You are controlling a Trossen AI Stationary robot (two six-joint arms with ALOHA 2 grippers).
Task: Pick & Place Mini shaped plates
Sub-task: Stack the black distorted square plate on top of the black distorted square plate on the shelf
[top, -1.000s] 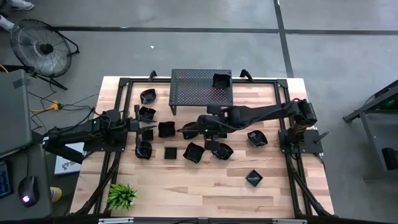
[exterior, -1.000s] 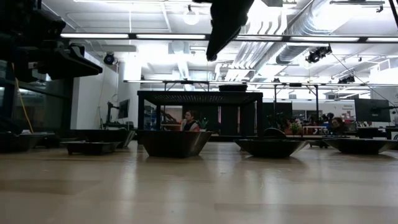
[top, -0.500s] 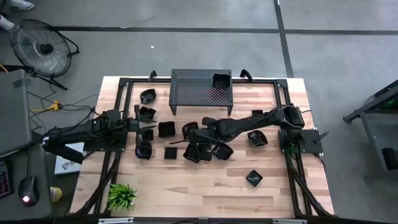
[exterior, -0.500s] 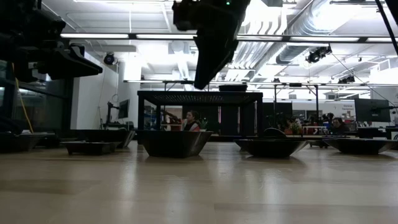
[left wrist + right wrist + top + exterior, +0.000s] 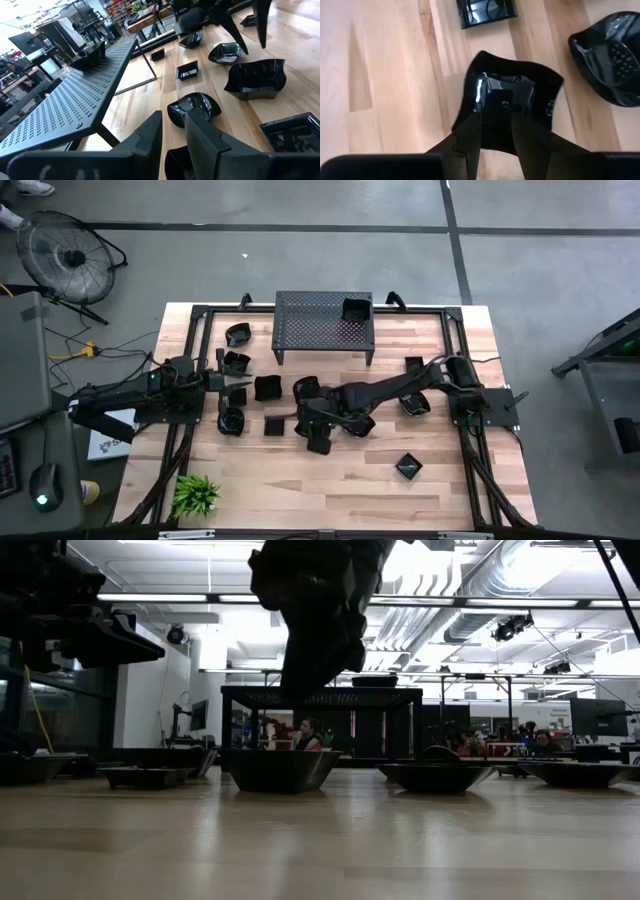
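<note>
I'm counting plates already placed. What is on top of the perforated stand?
One black plate sits at the perforated stand's right rear corner. The rest of its top is bare. Whatever lies beneath the stand is hidden from above.

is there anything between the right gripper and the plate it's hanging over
No. In the right wrist view the right gripper hangs just above the lobed plate, fingers slightly apart, with nothing in between. Contact cannot be told.

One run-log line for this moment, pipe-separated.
right gripper above square-lobed plate, fingers apart | left gripper waiting at table's left side | one plate on stand
</note>
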